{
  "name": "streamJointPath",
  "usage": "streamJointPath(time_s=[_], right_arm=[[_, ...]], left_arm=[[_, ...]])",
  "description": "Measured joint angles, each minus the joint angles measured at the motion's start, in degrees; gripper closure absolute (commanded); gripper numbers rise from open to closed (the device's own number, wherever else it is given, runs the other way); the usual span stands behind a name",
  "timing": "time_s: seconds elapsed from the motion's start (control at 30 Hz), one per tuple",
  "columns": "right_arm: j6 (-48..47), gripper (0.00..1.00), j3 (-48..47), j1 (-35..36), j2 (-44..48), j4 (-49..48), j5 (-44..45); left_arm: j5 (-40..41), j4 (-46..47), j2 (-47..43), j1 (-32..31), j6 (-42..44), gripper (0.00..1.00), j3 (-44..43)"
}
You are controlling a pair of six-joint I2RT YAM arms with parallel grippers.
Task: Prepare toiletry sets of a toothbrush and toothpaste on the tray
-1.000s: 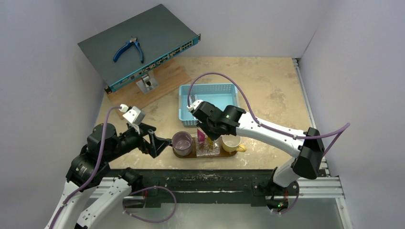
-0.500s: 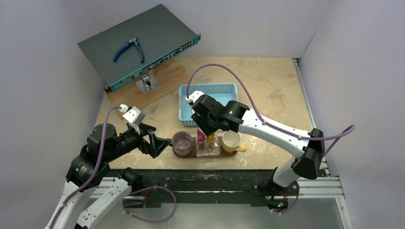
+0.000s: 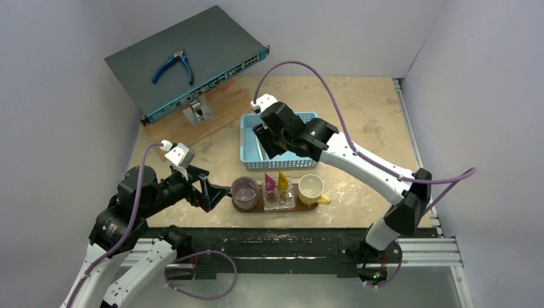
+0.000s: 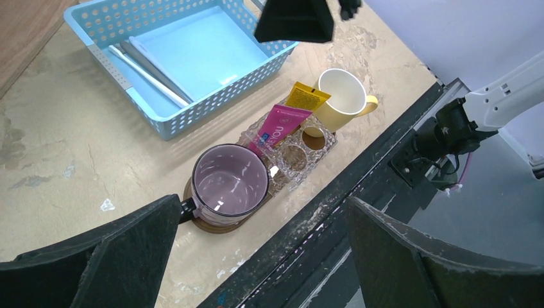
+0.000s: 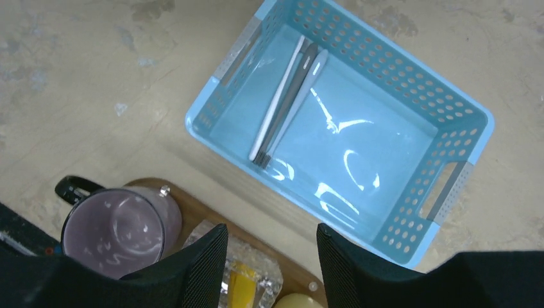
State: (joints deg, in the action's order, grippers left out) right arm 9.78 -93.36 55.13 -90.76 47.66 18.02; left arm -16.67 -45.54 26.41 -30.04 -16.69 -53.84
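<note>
The dark-brown tray (image 3: 255, 208) lies at the table's near edge. On it stand a purple mug (image 3: 245, 191), a clear holder (image 3: 280, 200) and a yellow mug (image 3: 311, 188). The pink toothpaste (image 3: 270, 182) and the yellow toothpaste (image 3: 283, 180) stand in the holder; both also show in the left wrist view (image 4: 277, 128) (image 4: 306, 97). Several toothbrushes (image 5: 285, 102) lie in the blue basket (image 5: 410, 96). My right gripper (image 3: 268, 140) hovers open and empty over the basket's near edge (image 5: 269, 256). My left gripper (image 3: 218, 192) is open and empty, left of the purple mug (image 4: 263, 212).
A grey network switch (image 3: 186, 61) with blue pliers (image 3: 173, 66) on it leans on a wooden board (image 3: 218, 109) at the back left. Grey walls close in on the left, back and right. The black frame rail (image 4: 359, 186) runs along the near edge.
My right gripper has risen from the clear holder and moved back over the blue basket. The yellow tube now stands free in the holder beside the pink one. The left arm has not moved.
</note>
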Motion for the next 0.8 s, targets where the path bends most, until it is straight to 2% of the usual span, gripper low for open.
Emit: streamJointPath(time_s=[0.47, 0.8], right_arm=[[2.05, 0.39, -4.96, -10.47, -19.21, -8.68, -3.91], [4.28, 0.46, -11.15, -12.83, -32.02, -11.23, -5.16]], left_arm=[[0.94, 0.0, 0.46, 0.0, 0.0, 0.0, 0.11], [2.05, 0.0, 0.42, 0.0, 0.0, 0.0, 0.17]])
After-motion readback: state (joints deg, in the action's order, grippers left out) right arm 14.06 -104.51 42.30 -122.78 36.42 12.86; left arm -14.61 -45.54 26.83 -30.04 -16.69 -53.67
